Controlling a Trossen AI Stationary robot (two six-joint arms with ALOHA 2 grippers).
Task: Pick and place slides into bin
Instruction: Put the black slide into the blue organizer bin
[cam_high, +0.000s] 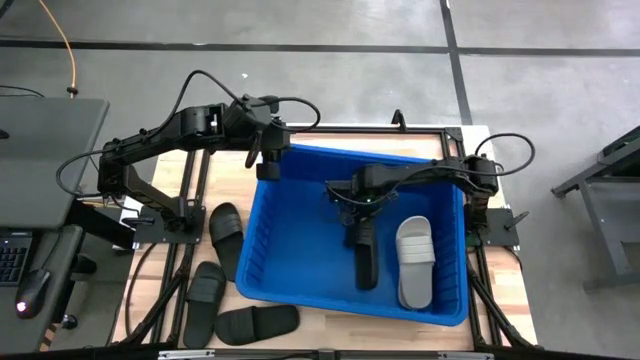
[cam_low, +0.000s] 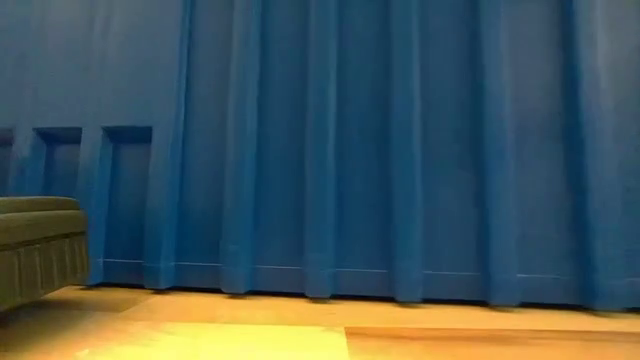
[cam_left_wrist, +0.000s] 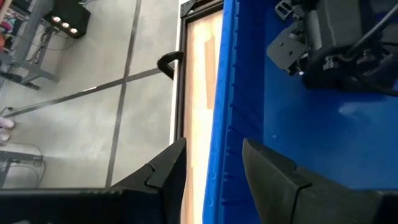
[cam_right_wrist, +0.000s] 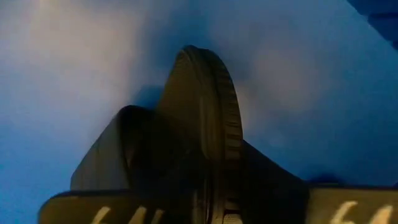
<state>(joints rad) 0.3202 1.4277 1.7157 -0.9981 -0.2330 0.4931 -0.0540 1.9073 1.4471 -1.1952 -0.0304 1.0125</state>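
The blue bin (cam_high: 300, 290) stands on the wooden table; its ribbed wall (cam_low: 350, 150) fills the low view. My right gripper (cam_high: 353, 212) is inside the bin, shut on a black slide (cam_high: 364, 258) that reaches toward the near wall. A light grey slide (cam_high: 415, 262) lies flat on the bin floor beside it. Three black slides (cam_high: 225, 232) (cam_high: 205, 295) (cam_high: 257, 322) lie on the table left of the bin; one shows in the low view (cam_low: 30, 250). My left gripper (cam_left_wrist: 214, 177) is open at the bin's far left corner (cam_high: 268, 165), one finger on either side of the rim (cam_left_wrist: 219, 143). My right gripper pinches the black slide's far end between its two fingers (cam_right_wrist: 124, 162), one on each flat side, with the ribbed sole edge (cam_right_wrist: 214, 124) turned up toward the camera. The fingers lie along the slide. The slide stands on edge, pointing away from the fingers over the bin floor; whether it touches the floor, I cannot tell.
The bin takes up the table's middle and right. Bare table (cam_high: 160, 290) lies left of the bin around the loose slides. The table's dark metal frame (cam_left_wrist: 177, 74) runs along the far edge. My right arm (cam_left_wrist: 336, 43) shows in the left wrist view inside the bin.
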